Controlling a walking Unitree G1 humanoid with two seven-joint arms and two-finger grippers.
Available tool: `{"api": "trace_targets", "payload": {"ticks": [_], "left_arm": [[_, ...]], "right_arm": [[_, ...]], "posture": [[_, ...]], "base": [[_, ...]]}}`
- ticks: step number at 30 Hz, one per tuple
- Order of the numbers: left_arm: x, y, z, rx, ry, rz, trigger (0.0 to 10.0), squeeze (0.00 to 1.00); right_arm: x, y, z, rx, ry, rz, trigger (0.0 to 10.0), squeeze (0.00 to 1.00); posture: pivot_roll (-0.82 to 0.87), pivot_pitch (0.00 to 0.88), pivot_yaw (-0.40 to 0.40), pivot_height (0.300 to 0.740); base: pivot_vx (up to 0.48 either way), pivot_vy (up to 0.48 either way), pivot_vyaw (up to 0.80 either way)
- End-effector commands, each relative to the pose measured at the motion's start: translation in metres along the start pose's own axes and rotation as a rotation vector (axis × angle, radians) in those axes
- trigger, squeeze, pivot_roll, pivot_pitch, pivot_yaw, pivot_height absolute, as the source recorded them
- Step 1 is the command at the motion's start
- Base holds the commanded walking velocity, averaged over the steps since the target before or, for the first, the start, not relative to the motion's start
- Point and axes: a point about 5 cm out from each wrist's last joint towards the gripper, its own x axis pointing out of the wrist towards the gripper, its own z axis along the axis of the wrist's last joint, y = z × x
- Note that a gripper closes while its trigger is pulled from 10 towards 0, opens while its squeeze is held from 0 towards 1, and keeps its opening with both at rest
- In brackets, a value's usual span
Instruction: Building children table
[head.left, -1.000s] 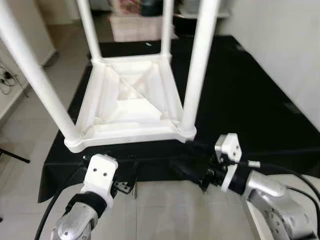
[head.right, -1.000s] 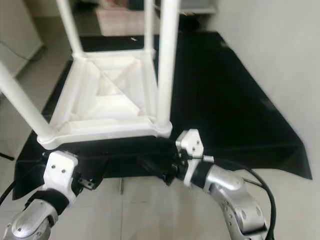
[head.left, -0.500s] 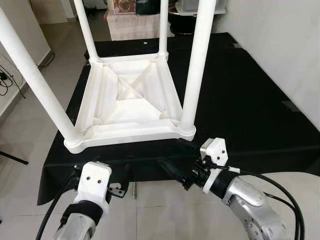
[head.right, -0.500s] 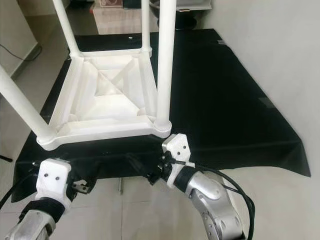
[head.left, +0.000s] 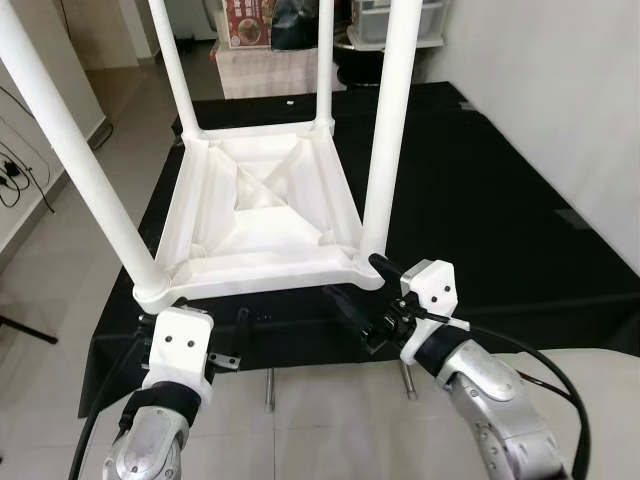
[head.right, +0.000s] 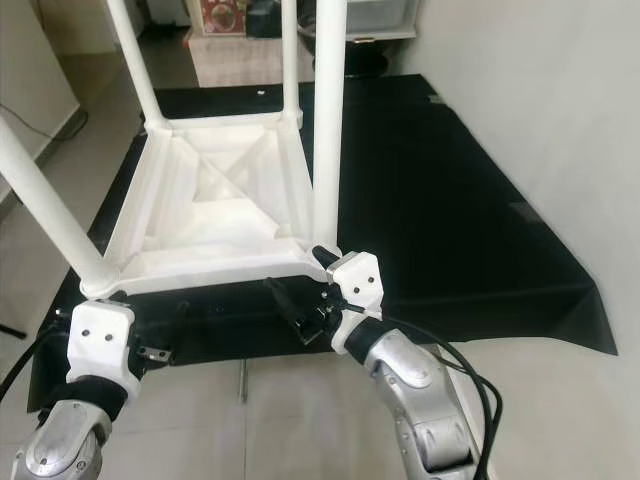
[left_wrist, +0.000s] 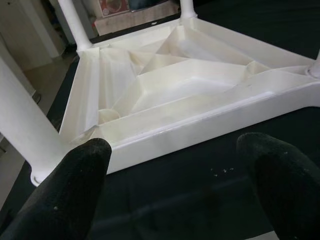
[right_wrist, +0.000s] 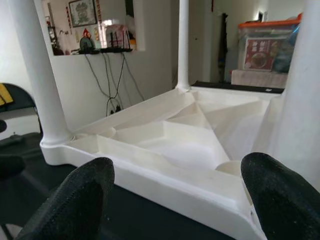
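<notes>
On the black cloth (head.left: 480, 200) over the tiled floor you have the white children table (head.left: 260, 215) upside down with 4 legs up, and your left gripper (left_wrist: 175, 200) and right gripper (right_wrist: 177, 200), both spread wide and holding nothing, are just beside its near edge.

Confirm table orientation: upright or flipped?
Flipped. The white table lies top-down on the black mat, ribbed underside showing, legs pointing up.

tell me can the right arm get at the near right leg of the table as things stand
Probably yes. The right gripper sits open right at the base of that leg, at the corner of the upturned table, with nothing in between.
</notes>
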Motion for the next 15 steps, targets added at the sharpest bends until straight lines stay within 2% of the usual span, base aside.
{"api": "trace_targets", "payload": {"ticks": [1,6,10,15], "left_arm": [[0.0,0.002,-0.001,0.006,-0.005,0.018,10.0,0.0],[0.002,0.002,-0.001,0.033,-0.015,0.006,10.0,0.0],[0.011,0.006,0.001,0.04,-0.034,0.013,10.0,0.0],[0.017,0.009,0.002,0.032,-0.047,0.032,10.0,0.0]], "right_arm": [[0.002,0.001,-0.002,-0.007,0.0,-0.006,10.0,0.0],[0.003,-0.003,-0.002,-0.009,-0.002,-0.048,10.0,0.0],[0.01,-0.019,0.003,-0.017,-0.035,-0.135,10.0,0.0],[0.017,-0.032,0.019,-0.059,-0.08,-0.176,10.0,0.0]], "posture": [[-0.01,0.058,0.022,0.74],[-0.01,0.052,0.017,0.74],[-0.01,0.043,0.022,0.74],[-0.01,0.035,0.024,0.74]], "base": [[0.0,0.0,0.0],[0.0,0.0,0.0],[0.0,0.0,0.0],[0.0,0.0,0.0]]}}
